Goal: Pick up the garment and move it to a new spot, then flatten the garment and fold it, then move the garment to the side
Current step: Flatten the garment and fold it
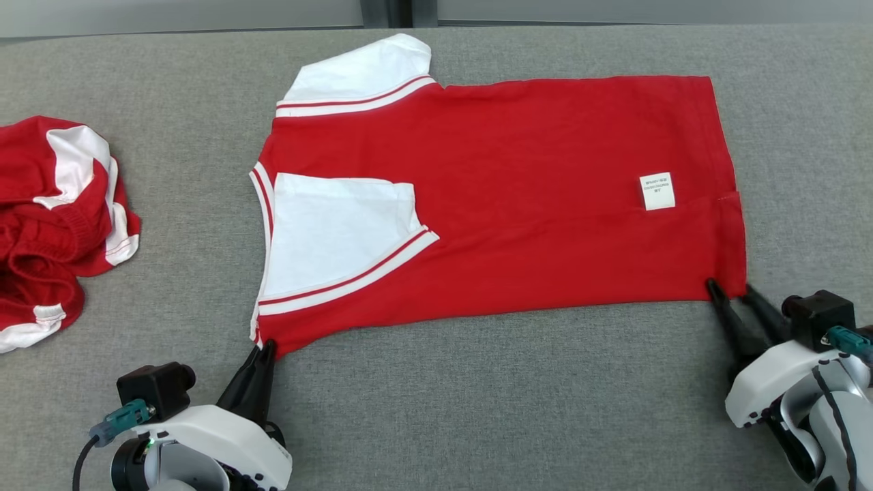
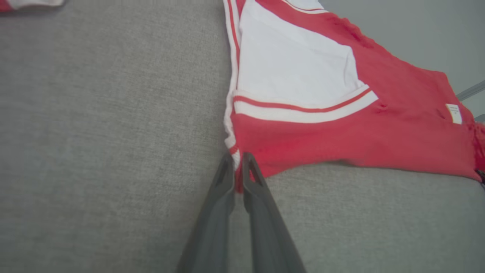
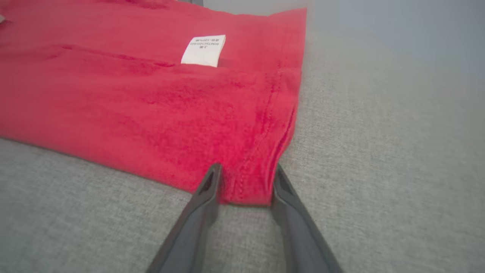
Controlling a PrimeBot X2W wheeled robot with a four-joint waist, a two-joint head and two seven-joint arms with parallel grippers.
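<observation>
head view: left claw (image 1: 264, 346) clenched on a corner of the red garment (image 1: 518, 204), right claw (image 1: 730, 288) parted astride its hem.

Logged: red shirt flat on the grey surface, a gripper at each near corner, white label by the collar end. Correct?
One slip: the head view shows the white label at the hem end of the red shirt, by the right gripper. The rest stands: shirt flat on the grey surface, left gripper at the other near corner.

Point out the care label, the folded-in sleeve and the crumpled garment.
care label (image 1: 657, 191), head view, tag's middle.
folded-in sleeve (image 1: 327, 232), head view, its plain white panel.
crumpled garment (image 1: 41, 225), head view, red folds.
</observation>
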